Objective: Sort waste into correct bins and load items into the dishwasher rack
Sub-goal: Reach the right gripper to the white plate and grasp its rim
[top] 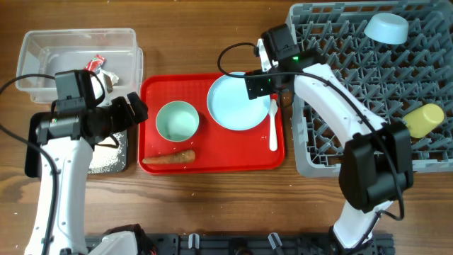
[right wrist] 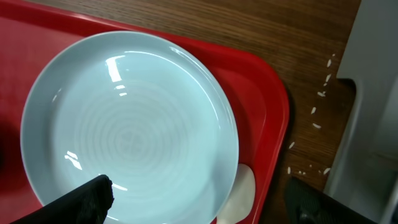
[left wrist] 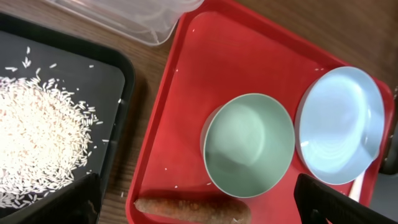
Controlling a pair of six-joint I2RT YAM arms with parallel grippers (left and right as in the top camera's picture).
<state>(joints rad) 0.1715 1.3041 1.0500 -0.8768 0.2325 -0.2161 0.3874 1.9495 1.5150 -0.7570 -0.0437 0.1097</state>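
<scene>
The left arm rises from the table's near-left edge and bends inward. Its pincer (top: 136,108), fingers spread wide, hovers between the shallow black rectangular tray (top: 122,161) of white rice-like crumbs (left wrist: 37,146) and the bright red serving tray (top: 212,164). The right arm reaches from the near right, and its pincer (top: 260,85), also wide apart, hangs over the one round pale blue plate (right wrist: 130,124).

There are two bowls. The pale green bowl (top: 177,120) sits upright on the red tray. The small pale blue bowl (top: 386,28) is tilted in the large grey plastic lattice rack (top: 333,152), which also holds one small yellow cup (top: 423,120) on its side.

One white spoon (top: 274,127) lies just right of the plate, long axis near-to-far. One thin orange carrot-like piece (top: 168,158) lies crosswise along the tray's near edge. The crumpled red-and-white wrapper (top: 99,67) lies in the clear plastic rectangular tub (top: 42,42).
</scene>
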